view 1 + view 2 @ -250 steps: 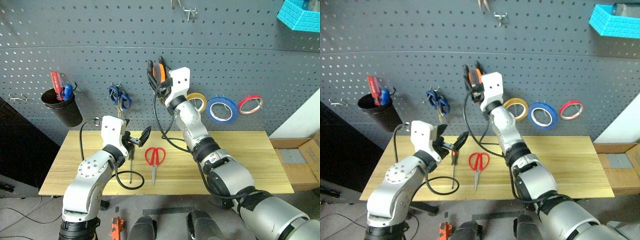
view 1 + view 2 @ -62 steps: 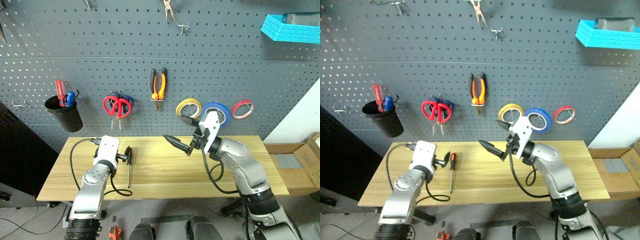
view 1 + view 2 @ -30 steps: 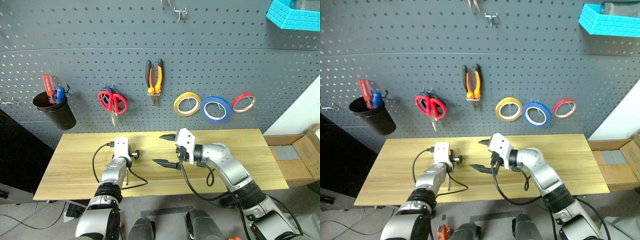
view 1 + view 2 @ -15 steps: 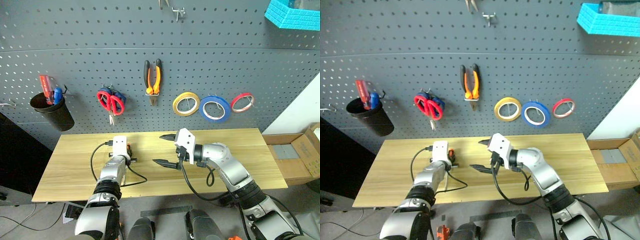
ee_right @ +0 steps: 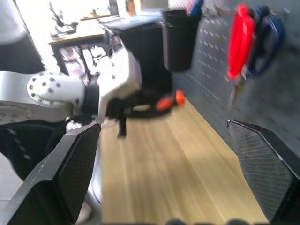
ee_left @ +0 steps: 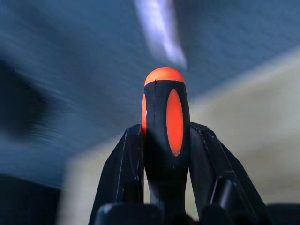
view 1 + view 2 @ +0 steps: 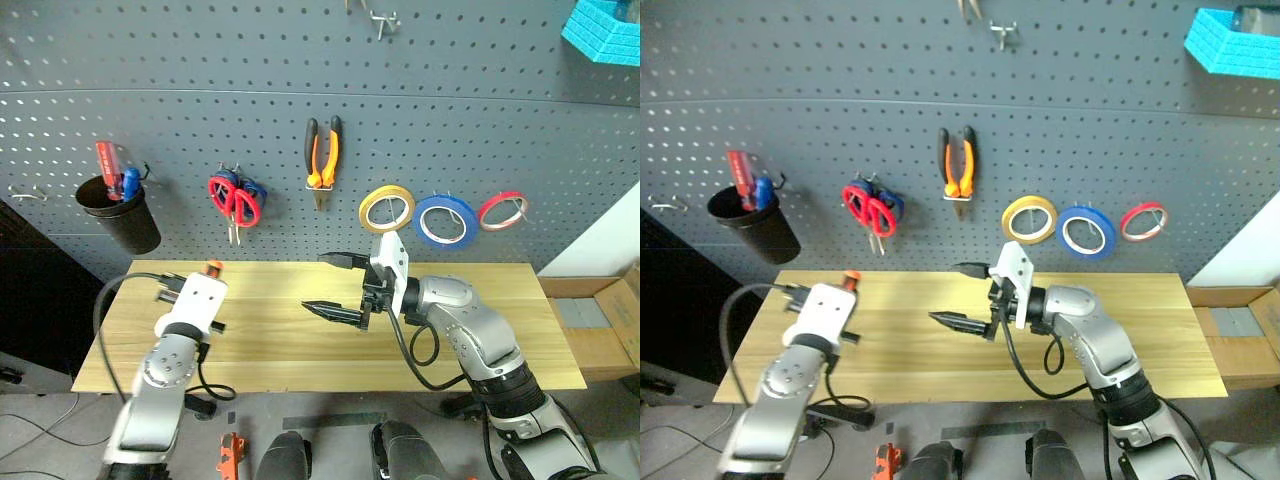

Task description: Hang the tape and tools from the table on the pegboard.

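My left gripper point(image 6: 165, 140) is shut on the screwdriver point(image 6: 167, 117) by its orange-and-black handle and holds it in the air above the left end of the table point(image 7: 300, 345). The handle's orange end point(image 7: 212, 266) points at the pegboard point(image 7: 200, 100). My right gripper point(image 7: 318, 283) hovers open and empty over the middle of the table, pointing left. On the pegboard hang the red-handled scissors point(image 7: 235, 197), the pliers point(image 7: 322, 160) and the blue tape point(image 7: 445, 220).
A black cup point(image 7: 122, 215) with a red-handled screwdriver point(image 7: 108, 162) hangs at the left of the pegboard. Blue-handled scissors sit behind the red ones. A yellow roll point(image 7: 387, 208) and a red roll point(image 7: 502, 210) flank the blue tape. A cardboard box point(image 7: 600, 320) stands off the table's right end.
My left gripper has lifted the screwdriver off the table, up and to the left. The right gripper rose a little and stays open. The camera view has shifted.
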Tool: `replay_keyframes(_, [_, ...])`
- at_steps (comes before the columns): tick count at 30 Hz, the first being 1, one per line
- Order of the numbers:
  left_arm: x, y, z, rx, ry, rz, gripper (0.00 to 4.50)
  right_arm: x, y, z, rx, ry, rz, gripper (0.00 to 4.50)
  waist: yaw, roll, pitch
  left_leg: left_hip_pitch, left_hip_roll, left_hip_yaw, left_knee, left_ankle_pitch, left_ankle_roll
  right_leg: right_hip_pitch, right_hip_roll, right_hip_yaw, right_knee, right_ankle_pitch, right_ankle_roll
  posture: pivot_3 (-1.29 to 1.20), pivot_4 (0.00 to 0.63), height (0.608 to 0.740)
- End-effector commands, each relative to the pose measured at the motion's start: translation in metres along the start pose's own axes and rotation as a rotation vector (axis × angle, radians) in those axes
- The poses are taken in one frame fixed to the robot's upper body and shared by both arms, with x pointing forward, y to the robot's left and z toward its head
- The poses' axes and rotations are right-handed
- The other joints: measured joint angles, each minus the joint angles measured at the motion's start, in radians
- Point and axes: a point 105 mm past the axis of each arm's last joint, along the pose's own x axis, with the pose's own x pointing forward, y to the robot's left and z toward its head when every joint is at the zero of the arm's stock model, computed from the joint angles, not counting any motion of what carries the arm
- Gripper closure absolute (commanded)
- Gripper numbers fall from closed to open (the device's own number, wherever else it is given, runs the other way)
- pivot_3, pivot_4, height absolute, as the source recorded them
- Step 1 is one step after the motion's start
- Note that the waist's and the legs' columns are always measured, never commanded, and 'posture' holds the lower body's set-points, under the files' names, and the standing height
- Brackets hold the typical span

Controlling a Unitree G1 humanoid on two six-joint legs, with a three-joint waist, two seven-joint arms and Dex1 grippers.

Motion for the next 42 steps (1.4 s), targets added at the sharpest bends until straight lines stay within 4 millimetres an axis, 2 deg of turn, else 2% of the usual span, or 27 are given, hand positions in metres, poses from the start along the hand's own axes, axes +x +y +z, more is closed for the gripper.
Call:
replay_keyframes(1, [-0.003, 0.058, 0.056, 0.148, -0.227, 0.219, 3.56, 0.009, 0.006, 0.035, 0.002, -0.130, 0.012, 0.00, 0.013, 0.000, -0.003, 0.000, 0.000, -0.001, 0.000, 0.000, 0.000, 0.001, 0.000, -0.001, 0.000, 0.000, 0.000, 0.08, 0.080, 0.740])
replay_keyframes(4, [0.001, 0.086, 0.078, 0.204, -0.307, 0.296, 3.56, 0.020, 0.006, 0.052, 0.010, -0.194, 0.012, 0.00, 0.021, 0.001, -0.009, 0.001, -0.002, -0.004, 0.000, 0.002, -0.001, 0.002, 0.002, -0.004, 0.001, 0.000, 0.000, 0.08, 0.077, 0.740])
replay_keyframes(9, [0.015, 0.138, 0.103, 0.204, -0.368, 0.427, 3.56, 0.032, 0.007, 0.066, -0.010, -0.236, 0.018, 0.00, 0.027, 0.000, -0.020, 0.001, -0.004, -0.003, 0.001, 0.002, -0.002, 0.003, 0.008, -0.005, 0.001, 0.000, 0.000, 0.08, 0.076, 0.740])
replay_keyframes(11, [0.026, 0.151, 0.107, 0.151, -0.371, 0.451, 3.56, 0.035, 0.005, 0.070, -0.012, -0.252, 0.006, 0.00, 0.030, 0.000, -0.021, 0.001, -0.004, -0.003, 0.001, 0.003, -0.003, 0.003, 0.009, -0.005, 0.001, 0.000, -0.001, 0.08, 0.076, 0.740])
replay_keyframes(14, [0.045, 0.159, 0.114, 0.094, -0.398, 0.459, 3.56, 0.040, 0.001, 0.073, -0.015, -0.264, -0.011, 0.00, 0.032, 0.000, -0.022, 0.002, -0.003, -0.003, 0.001, 0.005, -0.006, 0.003, 0.011, -0.004, 0.002, 0.000, -0.001, 0.08, 0.078, 0.740])
replay_keyframes(17, [0.074, 0.173, 0.118, -0.156, -0.393, 0.498, 3.56, 0.045, 0.005, 0.073, -0.017, -0.267, -0.006, 0.00, 0.038, -0.002, -0.023, 0.002, -0.003, -0.002, 0.001, 0.005, -0.007, 0.003, 0.012, -0.005, 0.003, 0.001, -0.001, 0.07, 0.082, 0.740])
replay_keyframes(23, [0.106, 0.166, 0.131, -0.267, -0.432, 0.449, 3.56, 0.051, 0.007, 0.071, -0.025, -0.256, -0.013, 0.00, 0.031, -0.005, -0.025, 0.002, -0.003, 0.000, 0.002, 0.006, -0.007, 0.002, 0.013, -0.004, 0.002, 0.001, -0.002, 0.05, 0.092, 0.740])
replay_keyframes(29, [0.119, 0.169, 0.133, -0.297, -0.444, 0.440, 3.56, 0.055, 0.004, 0.073, -0.039, -0.259, -0.036, 0.00, 0.012, -0.005, -0.025, 0.000, -0.003, 0.000, 0.002, 0.006, -0.008, 0.001, 0.013, -0.005, 0.003, 0.001, -0.002, 0.04, 0.093, 0.740])
replay_keyframes(33, [0.119, 0.167, 0.127, -0.301, -0.442, 0.438, 3.56, 0.058, 0.004, 0.074, -0.050, -0.257, -0.044, 0.00, 0.013, -0.005, -0.025, 0.001, -0.003, 0.000, 0.003, 0.006, -0.008, 0.001, 0.013, -0.005, 0.004, 0.001, -0.002, 0.04, 0.093, 0.740])
replay_keyframes(42, [0.103, 0.150, 0.095, -0.304, -0.379, 0.442, 3.56, 0.060, 0.005, 0.073, -0.040, -0.266, -0.049, 0.00, 0.006, -0.005, -0.025, 0.002, -0.003, -0.002, 0.004, 0.006, -0.007, -0.001, 0.013, -0.003, 0.013, 0.001, -0.002, 0.06, 0.099, 0.740])
